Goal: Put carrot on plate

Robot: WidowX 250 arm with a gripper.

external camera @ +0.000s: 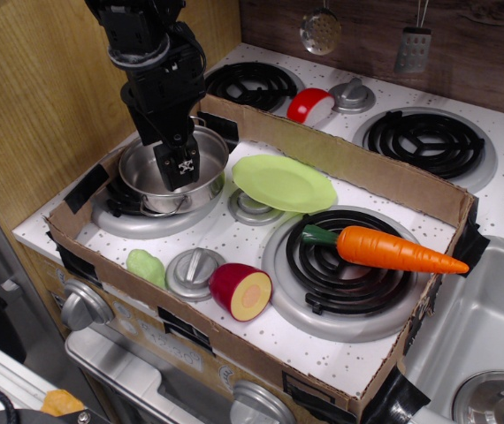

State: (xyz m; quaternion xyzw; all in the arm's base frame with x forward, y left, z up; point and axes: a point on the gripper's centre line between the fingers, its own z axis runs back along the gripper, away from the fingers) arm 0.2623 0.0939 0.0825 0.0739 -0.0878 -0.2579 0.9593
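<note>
Carrot (392, 251) lies near the stove's right edge; your gripper (180, 168), seemingly closed on nothing, hangs over the far-left pot (174, 170); grasp mid-body, then carry to the plate (284, 183).

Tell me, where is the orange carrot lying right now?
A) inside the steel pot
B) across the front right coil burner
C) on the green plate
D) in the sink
B: the carrot lies across the black coil burner at front right, its tip reaching the cardboard wall, apart from the plate; the gripper hangs over the steel pot.
</note>
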